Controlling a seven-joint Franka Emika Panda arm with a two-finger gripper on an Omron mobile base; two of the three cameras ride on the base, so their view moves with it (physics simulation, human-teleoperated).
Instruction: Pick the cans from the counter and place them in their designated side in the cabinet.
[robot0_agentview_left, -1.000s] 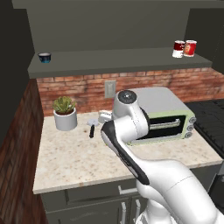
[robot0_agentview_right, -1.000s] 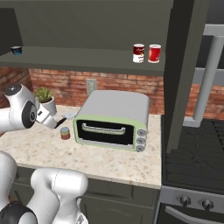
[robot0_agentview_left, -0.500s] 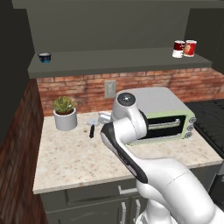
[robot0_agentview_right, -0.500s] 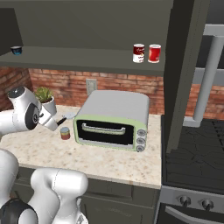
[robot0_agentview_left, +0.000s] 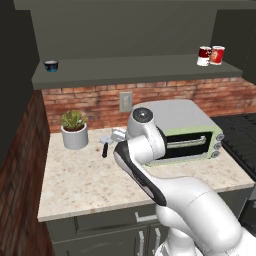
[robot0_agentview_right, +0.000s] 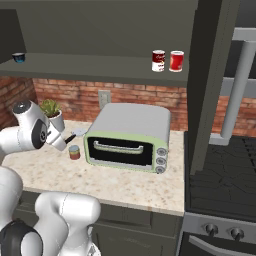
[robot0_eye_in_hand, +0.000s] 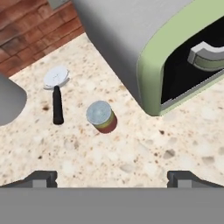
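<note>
Speckled counter (robot0_eye_in_hand: 131, 157) holds 1 can (robot0_eye_in_hand: 101, 116) at centre frame below my wide, empty claw (robot0_eye_in_hand: 112, 177), while 2 other cans sit shelved upper right in the cabinet (robot0_agentview_right: 100, 67).

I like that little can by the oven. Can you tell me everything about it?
The can is a small, squat cylinder with a grey-green metal-looking top and rim and an orange-red label round its side. It stands upright on the counter, just off the toaster oven's front corner, near a black-handled tool. Nothing touches it; the open gripper hovers above.
</note>
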